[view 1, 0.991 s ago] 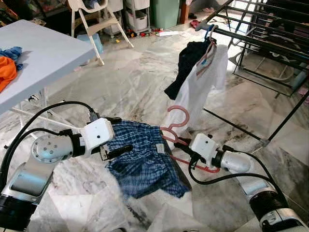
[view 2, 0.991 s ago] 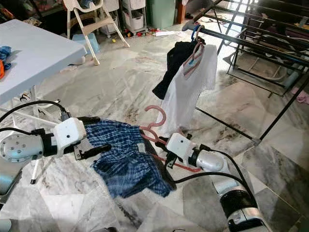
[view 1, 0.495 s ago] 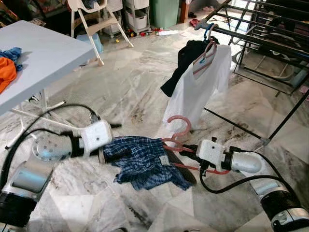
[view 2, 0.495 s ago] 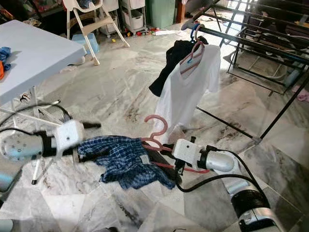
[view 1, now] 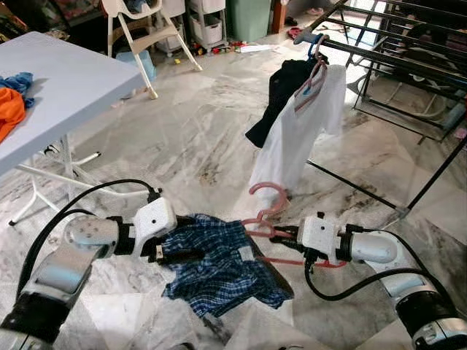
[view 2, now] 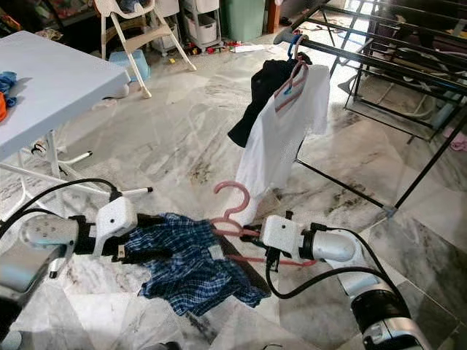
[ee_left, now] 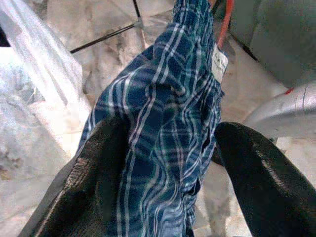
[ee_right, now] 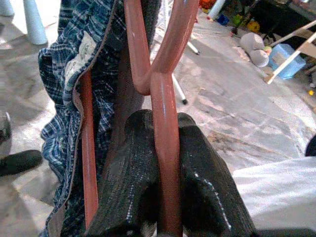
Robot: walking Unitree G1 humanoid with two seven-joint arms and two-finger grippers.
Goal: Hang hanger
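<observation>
Since a moment ago the left gripper (ee_left: 163, 163) has moved lower at the blue plaid cloth (view 1: 219, 262); right gripper (ee_right: 165, 163) clamps the pink plastic hanger (view 1: 266, 208).

White table (view 1: 66, 80) with orange cloth (view 1: 10, 108), high chair (view 1: 149, 29) behind.

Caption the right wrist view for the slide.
Right gripper fingers clamp the pink hanger neck, blue plaid shorts draped alongside.

We see a pink-red hanger (view 1: 271, 219); blue-and-white plaid shorts (view 1: 219, 262) beside our black-fingered right gripper (ee_right: 165, 148).
</observation>
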